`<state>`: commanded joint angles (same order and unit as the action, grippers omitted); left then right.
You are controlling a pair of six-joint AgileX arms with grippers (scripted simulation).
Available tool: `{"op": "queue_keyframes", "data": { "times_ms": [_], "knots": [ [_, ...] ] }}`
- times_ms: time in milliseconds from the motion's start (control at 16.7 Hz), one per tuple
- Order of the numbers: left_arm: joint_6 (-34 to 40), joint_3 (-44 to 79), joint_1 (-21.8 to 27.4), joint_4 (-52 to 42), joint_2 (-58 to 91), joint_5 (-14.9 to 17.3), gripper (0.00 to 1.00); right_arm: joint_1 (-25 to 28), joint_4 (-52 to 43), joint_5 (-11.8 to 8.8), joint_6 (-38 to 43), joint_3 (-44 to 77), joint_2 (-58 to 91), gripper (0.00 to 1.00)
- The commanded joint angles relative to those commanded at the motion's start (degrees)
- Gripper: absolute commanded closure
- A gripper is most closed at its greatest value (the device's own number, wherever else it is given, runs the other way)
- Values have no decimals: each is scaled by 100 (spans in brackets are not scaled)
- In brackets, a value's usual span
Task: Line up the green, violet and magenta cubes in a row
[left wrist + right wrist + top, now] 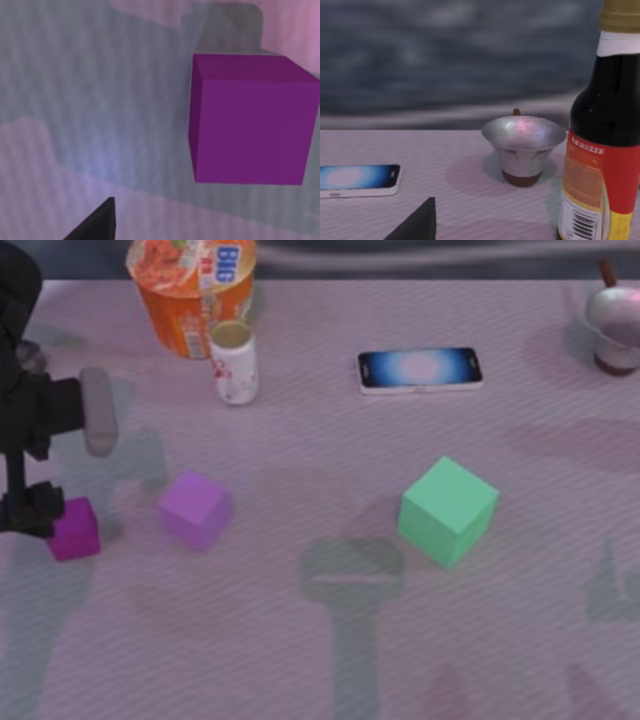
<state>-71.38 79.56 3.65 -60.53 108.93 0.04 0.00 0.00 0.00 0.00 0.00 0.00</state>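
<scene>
Top view is showing the left arm at the left edge of the frame, with its hand (35,510) sitting low beside the magenta cube (74,528) at the lower left of the frame; the dark hand is overlapping the cube's left side, and I cannot tell if its fingers are wide or narrow. The violet cube (195,508) is lying near the magenta one, to its right and a little higher in the frame, apart from it. The green cube (447,510) is resting well apart from both, right of the centre, turned at an angle on the tabletop (300,440). At the upper left of the frame an orange noodle cup (190,290) is standing, with a small white can (233,362) just below it, and a phone (420,370) is lying flat at the upper middle. A silver bowl-shaped object is sitting at the upper right corner. In the left wrist view the magenta cube (250,120) is filling the right part of the frame, with one dark fingertip (97,222) at the bottom edge, not touching it. In the right wrist view the silver object, the phone (357,180) and a dark sauce bottle (605,135) are showing; the right hand's state I cannot tell.
</scene>
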Motion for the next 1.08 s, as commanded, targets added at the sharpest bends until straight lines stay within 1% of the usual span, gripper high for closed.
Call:
{"op": "queue_keyframes", "data": {
  "times_ms": [180, 420, 540, 840, 1080],
  "knots": [
    [-14, -245, 18, 400, 180, 2, 0, 0, 0, 0, 0, 0, 0, 0],
    [-17, -777, 16, 1429, 610, 4, 0, 0, 0, 0, 0, 0, 0, 0],
    [-25, -972, 17, 1761, 777, 5, 0, 0, 0, 0, 0, 0, 0, 0],
    [-28, -1030, 17, 1851, 830, 6, 0, 0, 0, 0, 0, 0, 0, 0],
    [-28, -1030, 17, 1851, 830, 6, 30, 0, 0, 0, 0, 0, 0, 0]
  ]
}}
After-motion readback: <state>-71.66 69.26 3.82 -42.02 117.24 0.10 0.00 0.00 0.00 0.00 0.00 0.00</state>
